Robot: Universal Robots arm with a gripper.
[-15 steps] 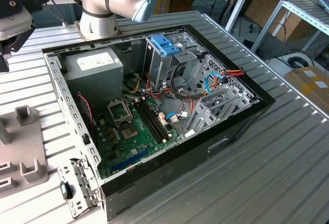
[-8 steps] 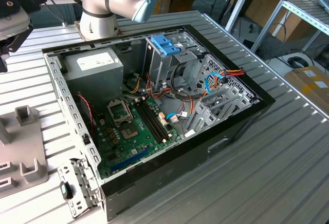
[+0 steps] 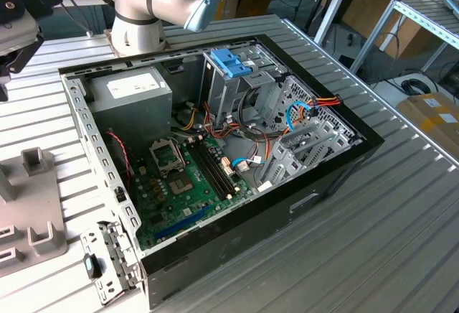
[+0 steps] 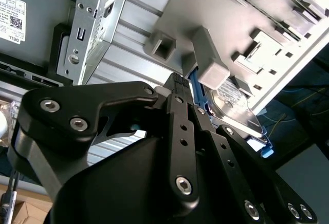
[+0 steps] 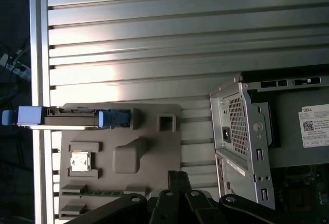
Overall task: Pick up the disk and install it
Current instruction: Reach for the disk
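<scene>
Pickup step, nothing grasped: black linkage gripper [image 4: 177, 77] hangs over the grey moulded plastic fixture plate [image 5: 149, 147], fingers pinched together and empty; the silver, blue-framed disk [image 5: 72, 117] stands on edge in that plate's outer slot, so grasping calls for opening and centring over it.

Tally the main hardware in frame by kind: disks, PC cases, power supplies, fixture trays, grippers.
disk: 1
computer case: 1
power supply: 1
grey fixture tray: 1
gripper: 1
Total: 5
</scene>
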